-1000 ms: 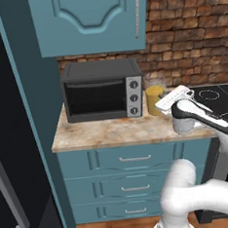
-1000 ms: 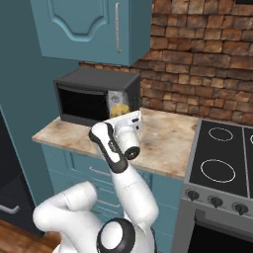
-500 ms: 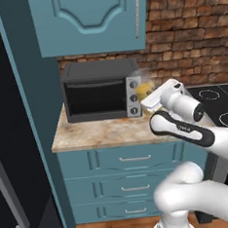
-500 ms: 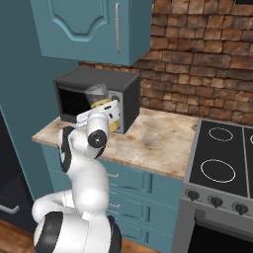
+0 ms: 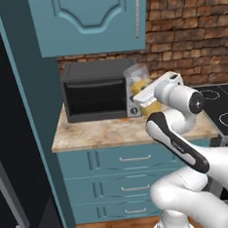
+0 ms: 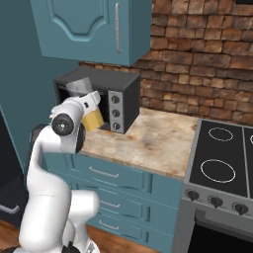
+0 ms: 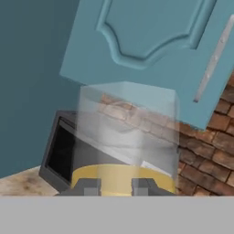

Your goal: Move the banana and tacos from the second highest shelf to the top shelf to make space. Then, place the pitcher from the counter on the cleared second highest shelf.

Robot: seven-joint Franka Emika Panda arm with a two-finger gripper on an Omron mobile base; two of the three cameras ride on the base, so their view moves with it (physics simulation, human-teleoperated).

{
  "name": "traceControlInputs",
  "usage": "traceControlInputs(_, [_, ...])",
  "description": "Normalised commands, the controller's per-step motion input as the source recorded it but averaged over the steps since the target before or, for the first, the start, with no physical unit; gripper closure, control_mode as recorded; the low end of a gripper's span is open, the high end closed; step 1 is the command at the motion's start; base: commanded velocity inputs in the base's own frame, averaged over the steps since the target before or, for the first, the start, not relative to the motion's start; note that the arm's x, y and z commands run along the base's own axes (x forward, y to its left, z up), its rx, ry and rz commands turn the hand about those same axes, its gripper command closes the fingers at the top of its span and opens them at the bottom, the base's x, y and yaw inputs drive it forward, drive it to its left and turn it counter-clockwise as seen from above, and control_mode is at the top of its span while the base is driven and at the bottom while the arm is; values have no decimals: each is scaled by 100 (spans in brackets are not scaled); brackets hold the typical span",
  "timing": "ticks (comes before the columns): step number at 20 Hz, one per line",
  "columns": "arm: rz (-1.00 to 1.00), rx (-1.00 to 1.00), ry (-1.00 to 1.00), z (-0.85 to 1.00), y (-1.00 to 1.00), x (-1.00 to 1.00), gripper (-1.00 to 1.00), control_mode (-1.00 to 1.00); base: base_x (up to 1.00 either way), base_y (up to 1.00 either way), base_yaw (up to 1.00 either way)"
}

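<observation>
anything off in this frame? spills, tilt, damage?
Nothing spilled or damaged. The pitcher is off the counter, clamped in the gripper in front of the microwave, leaning slightly, juice inside.

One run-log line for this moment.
phase: carrying | gripper: shut on pitcher | pitcher: lifted off counter, beside microwave
</observation>
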Motion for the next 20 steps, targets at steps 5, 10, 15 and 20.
traceControlInputs(5, [0, 1, 1, 45, 0, -79, 100, -100, 0, 0, 0])
traceControlInputs(10, [0, 6, -1, 11, 2, -99, 100, -100, 0, 0, 0])
traceControlInputs(15, [-6, 11, 0, 24, 2, -54, 100, -100, 0, 0, 0])
traceControlInputs(20, [-14, 13, 1, 28, 0, -27, 100, -100, 0, 0, 0])
